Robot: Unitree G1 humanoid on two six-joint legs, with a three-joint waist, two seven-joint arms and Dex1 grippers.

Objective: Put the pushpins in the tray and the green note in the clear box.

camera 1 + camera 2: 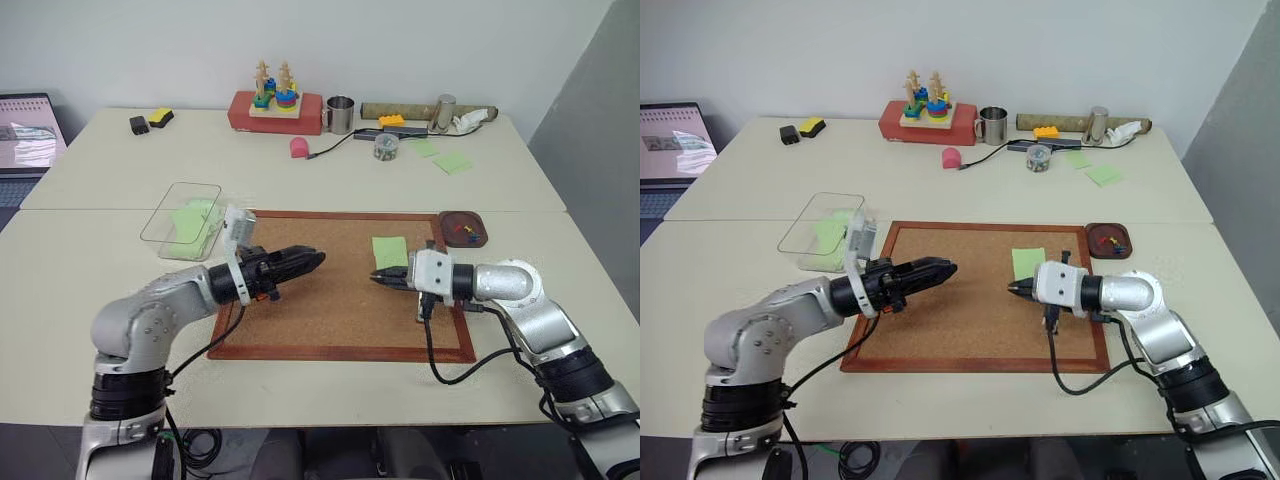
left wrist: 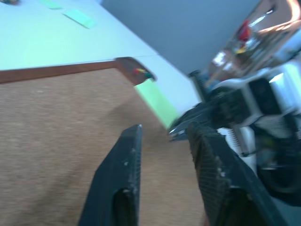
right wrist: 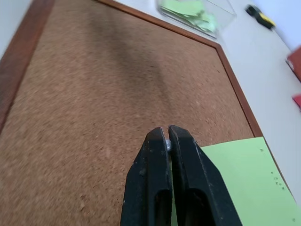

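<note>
The green note (image 1: 390, 250) is held up off the corkboard (image 1: 330, 310), toward its far right side. My right gripper (image 1: 376, 279) hovers above the board, pointing left. It is shut (image 3: 167, 129), with the note pinched in its fingers. Pushpins, red, blue and yellow, lie in the dark tray (image 1: 443, 230) beyond the board's far right corner. My left gripper (image 1: 315, 259) is open and empty above the board's left half, pointing at the right gripper. The clear box (image 1: 160, 225) stands off the board's far left corner.
Green paper notes (image 1: 190, 218) lie inside the clear box. At the back are a red toy stand (image 1: 275, 110), a metal cup (image 1: 341, 114), a small jar (image 1: 385, 147), loose green notes (image 1: 452, 162) and a pink object (image 1: 299, 148). A laptop (image 1: 30, 135) stands far left.
</note>
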